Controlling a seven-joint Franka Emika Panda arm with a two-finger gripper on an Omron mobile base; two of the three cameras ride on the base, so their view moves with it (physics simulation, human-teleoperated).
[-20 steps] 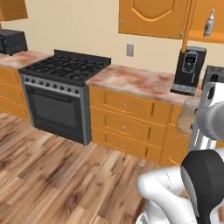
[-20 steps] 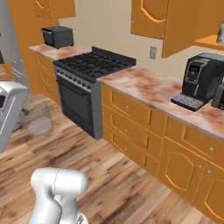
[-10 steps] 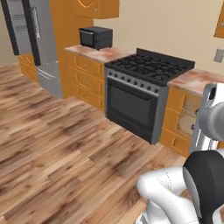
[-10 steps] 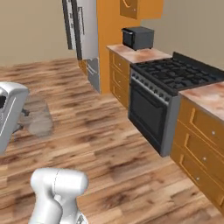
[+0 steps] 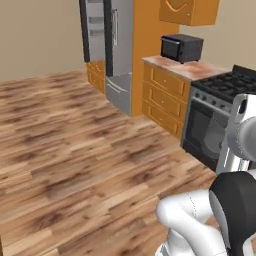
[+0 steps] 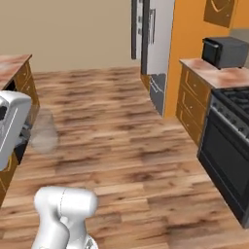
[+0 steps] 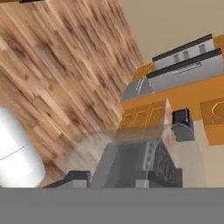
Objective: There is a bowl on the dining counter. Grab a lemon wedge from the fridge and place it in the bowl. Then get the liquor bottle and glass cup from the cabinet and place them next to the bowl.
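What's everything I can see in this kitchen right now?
fridge: one, steel grey, far end
microwave: one, black, on counter
counter: one, pinkish stone, between fridge and stove
drawers: several, orange, under counter
stove: one, black, right of drawers
upper cabinet: one, orange, above microwave
floor: brown wood
glass cup: one, clear, in gripper
arm: one, white, foreground
gripper: one, dark tips, closed on glass cup

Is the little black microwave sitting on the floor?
No, the microwave sits up on the counter beside the stove.
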